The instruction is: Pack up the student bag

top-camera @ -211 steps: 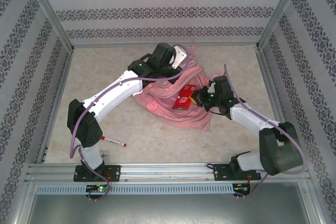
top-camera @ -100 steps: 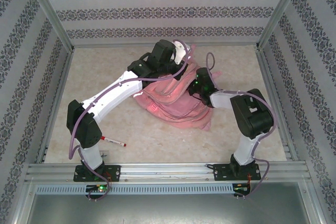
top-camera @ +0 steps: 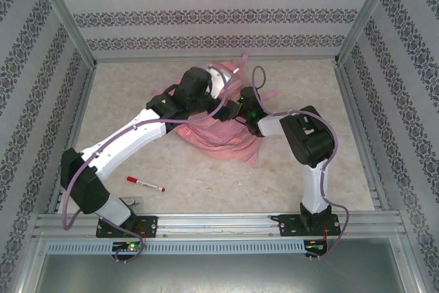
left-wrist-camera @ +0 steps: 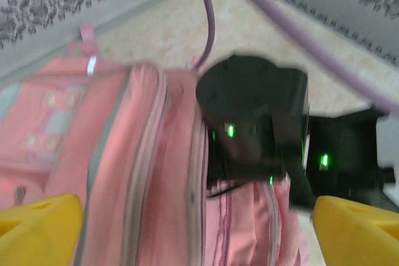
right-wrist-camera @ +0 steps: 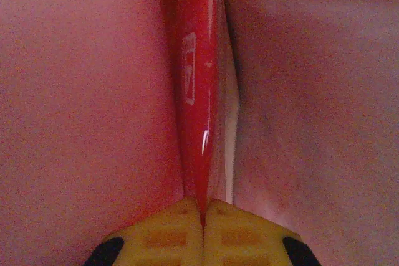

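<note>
Top external: I see a red pen (top-camera: 145, 183) on the table (top-camera: 329, 169) near the left arm's base, and the student bag (top-camera: 228, 143) sits mid-table toward the back wall with both arms reaching onto it. On left wrist, the left gripper (left-wrist-camera: 199, 235) hovers over the bag's zipped edge, yellow fingers (left-wrist-camera: 37, 228) spread wide, gripping nothing. Further right, the right gripper (right-wrist-camera: 202, 213) is inside pink fabric, its tips pinched tight on a red packet (right-wrist-camera: 196, 91).
</note>
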Robot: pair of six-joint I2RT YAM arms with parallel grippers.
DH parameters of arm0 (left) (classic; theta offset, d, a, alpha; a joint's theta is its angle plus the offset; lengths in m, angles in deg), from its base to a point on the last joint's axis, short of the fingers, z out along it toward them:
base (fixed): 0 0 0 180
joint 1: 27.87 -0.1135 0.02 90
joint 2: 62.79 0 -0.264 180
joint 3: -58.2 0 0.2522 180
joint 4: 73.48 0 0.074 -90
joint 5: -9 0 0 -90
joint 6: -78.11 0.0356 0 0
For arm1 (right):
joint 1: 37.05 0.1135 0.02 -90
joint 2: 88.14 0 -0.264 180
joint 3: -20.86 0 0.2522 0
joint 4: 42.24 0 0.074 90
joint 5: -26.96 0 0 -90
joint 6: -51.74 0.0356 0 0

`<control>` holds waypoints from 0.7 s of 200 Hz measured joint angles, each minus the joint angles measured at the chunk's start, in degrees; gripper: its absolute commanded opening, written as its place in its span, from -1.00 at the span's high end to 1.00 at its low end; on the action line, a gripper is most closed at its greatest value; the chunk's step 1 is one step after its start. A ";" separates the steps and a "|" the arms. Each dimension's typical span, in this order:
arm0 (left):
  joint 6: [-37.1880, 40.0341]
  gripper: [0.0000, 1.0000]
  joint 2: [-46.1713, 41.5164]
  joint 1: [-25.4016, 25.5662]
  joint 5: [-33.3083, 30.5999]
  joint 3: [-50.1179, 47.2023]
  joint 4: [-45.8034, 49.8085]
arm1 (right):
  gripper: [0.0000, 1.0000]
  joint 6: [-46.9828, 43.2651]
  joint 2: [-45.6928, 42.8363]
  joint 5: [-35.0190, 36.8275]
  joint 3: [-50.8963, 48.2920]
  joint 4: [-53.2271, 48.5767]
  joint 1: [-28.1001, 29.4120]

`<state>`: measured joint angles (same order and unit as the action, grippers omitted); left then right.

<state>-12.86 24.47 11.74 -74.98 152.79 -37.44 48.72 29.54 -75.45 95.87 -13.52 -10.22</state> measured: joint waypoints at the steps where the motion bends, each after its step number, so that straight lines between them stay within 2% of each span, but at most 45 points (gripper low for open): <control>1: 0.20 -0.99 -0.26 0.00 -0.02 -0.48 0.00 | 0.91 0.09 0.09 0.00 0.04 0.04 0.04; 38: 4.98 -0.99 -3.30 0.00 -3.72 -10.54 -0.72 | 0.92 0.85 0.48 0.00 0.66 0.17 0.44; 77: 10.58 -0.97 2.95 0.00 -12.87 -11.32 -2.23 | 0.95 1.44 0.48 -0.02 1.05 0.15 0.44; 87: 11.67 -0.57 5.51 0.00 -15.72 -9.94 -2.47 | 0.95 1.44 0.48 -0.02 1.05 0.15 0.44; 97: 12.57 -0.05 7.45 -0.02 -17.73 -8.81 -2.82 | 0.95 1.44 0.48 -0.02 1.05 0.15 0.44; 105: 13.29 0.45 8.37 -0.11 -18.45 -8.07 -2.91 | 0.94 1.44 0.48 -0.02 1.05 0.15 0.44; 111: 13.77 0.70 8.50 -0.24 -18.53 -7.56 -2.91 | 0.92 1.46 0.48 -0.02 1.05 0.15 0.44; 127: 14.78 1.00 7.85 -0.31 -18.14 -6.47 -3.06 | 0.88 1.68 0.48 0.00 1.05 0.22 0.44; 140: 15.69 1.00 6.64 -0.66 -17.46 -6.01 -3.26 | 0.87 1.88 0.48 0.00 1.05 0.35 0.57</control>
<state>2.83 31.12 11.09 -92.44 146.78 -40.70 50.60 30.03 -75.45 96.92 -13.17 -9.66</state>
